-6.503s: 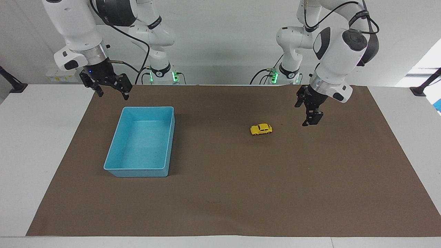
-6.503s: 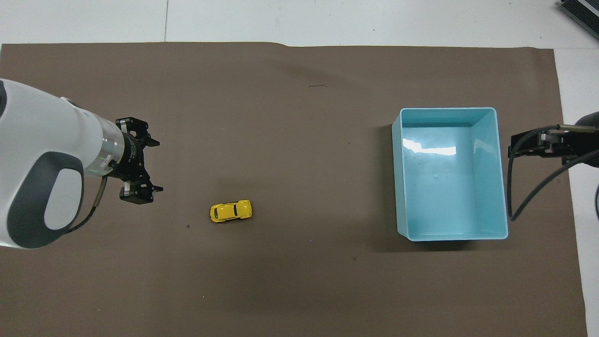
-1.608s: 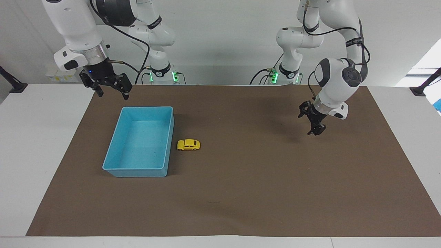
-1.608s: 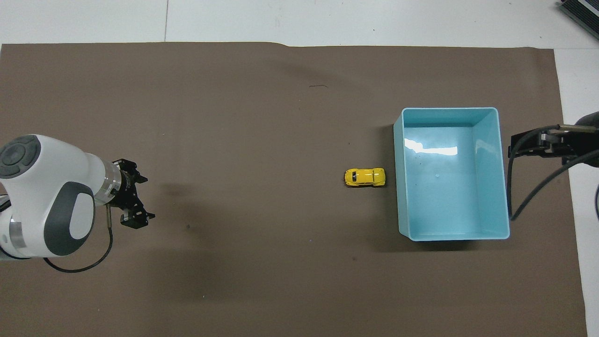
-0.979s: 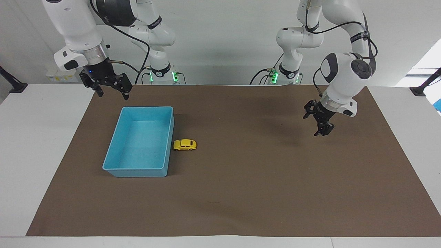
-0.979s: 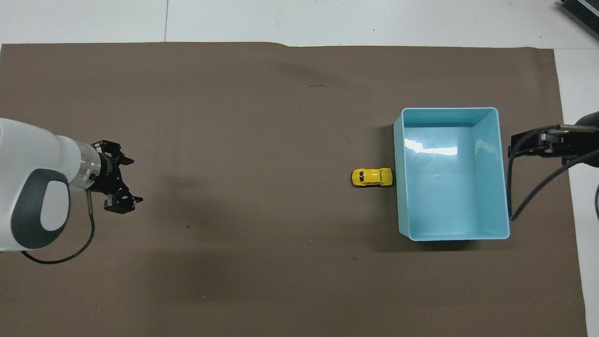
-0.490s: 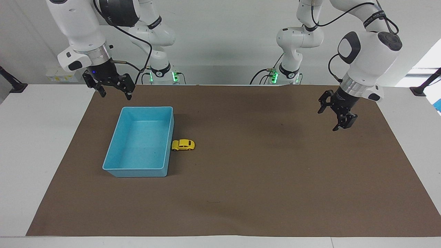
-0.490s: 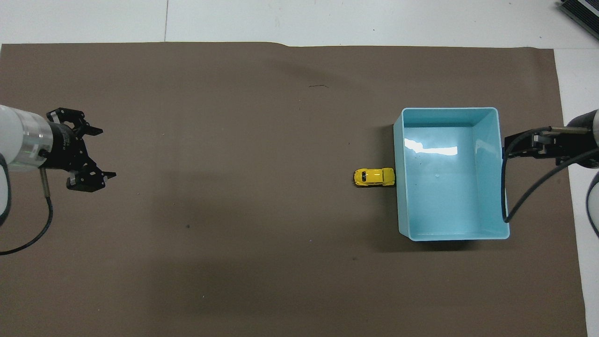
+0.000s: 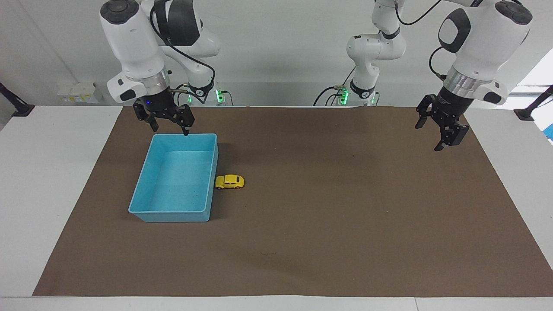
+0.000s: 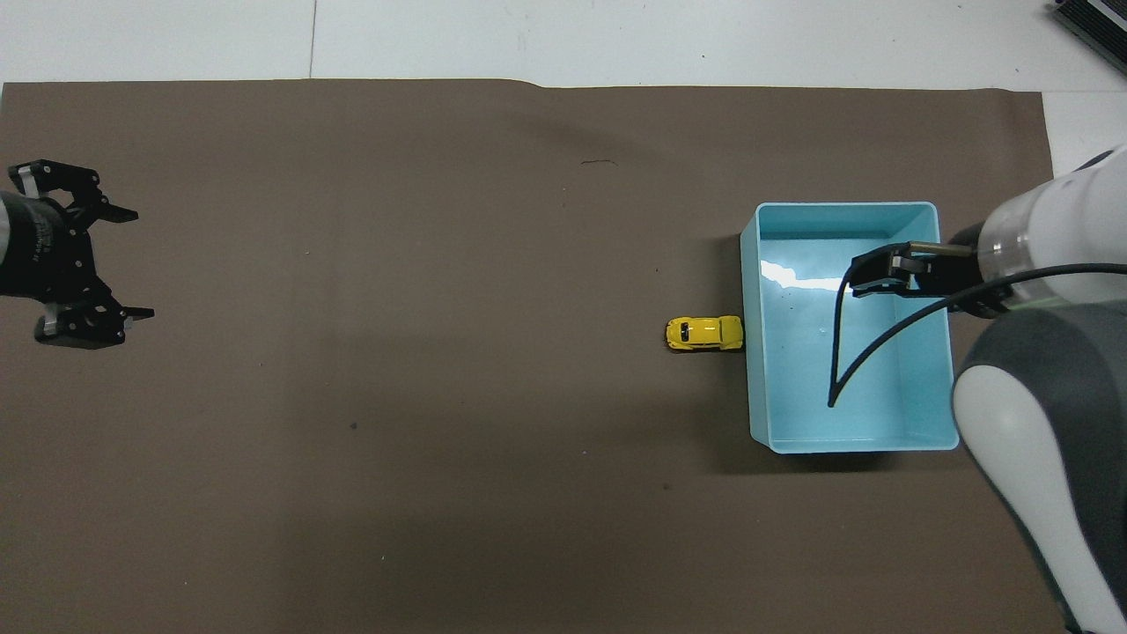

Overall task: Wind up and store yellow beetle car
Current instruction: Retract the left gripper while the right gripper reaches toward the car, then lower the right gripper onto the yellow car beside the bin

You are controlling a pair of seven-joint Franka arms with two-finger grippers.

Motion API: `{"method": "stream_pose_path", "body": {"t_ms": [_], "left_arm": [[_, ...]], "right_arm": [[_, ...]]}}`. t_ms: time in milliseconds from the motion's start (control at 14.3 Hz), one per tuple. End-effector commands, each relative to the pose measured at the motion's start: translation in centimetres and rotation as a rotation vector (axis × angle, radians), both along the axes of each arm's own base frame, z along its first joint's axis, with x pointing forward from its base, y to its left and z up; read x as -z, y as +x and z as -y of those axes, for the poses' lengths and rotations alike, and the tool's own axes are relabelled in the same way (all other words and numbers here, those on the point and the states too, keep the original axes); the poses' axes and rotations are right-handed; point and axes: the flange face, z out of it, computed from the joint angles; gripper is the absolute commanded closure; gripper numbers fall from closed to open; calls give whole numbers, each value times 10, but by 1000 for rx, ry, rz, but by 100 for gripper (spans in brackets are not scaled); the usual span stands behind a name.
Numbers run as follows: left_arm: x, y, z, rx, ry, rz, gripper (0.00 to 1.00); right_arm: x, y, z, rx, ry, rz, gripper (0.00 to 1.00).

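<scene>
Though partly cut off overhead, left hand (image 10: 139, 262) agape over brown mat (image 10: 440, 264).

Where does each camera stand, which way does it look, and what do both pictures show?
Facing view: high across the table, looking at the robots; both arms, right gripper over the blue bin's robot-side rim, left gripper over the mat.
Overhead view: high above the robots' end, looking steeply down; the grippers and the right arm's wrist show.
Shared: yellow beetle car against the bin, brown mat, both grippers.
</scene>
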Motion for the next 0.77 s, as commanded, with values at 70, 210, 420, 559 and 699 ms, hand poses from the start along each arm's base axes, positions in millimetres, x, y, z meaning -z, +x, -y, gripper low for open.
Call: {"method": "stream_pose_path", "body": {"t_ms": [70,210,420,559,699], "left_arm": [[-21,-15,-2,331,42,-52,0],[-20,-21,-1,539,51,-56,0],[-18,-25,2,748,52,-71,0],[-17,-26,4,926,58,-64,0],[-18,-27,0,1082,63,-52,0]], "right_arm": [[22,1,-37,97,13,-3,0],[33,2,-65,184,21,0,0],[42,-4,-106,330,27,1,0],[48,-7,-125,452,27,1,0],[52,-9,-140,588,38,14,0]]}}
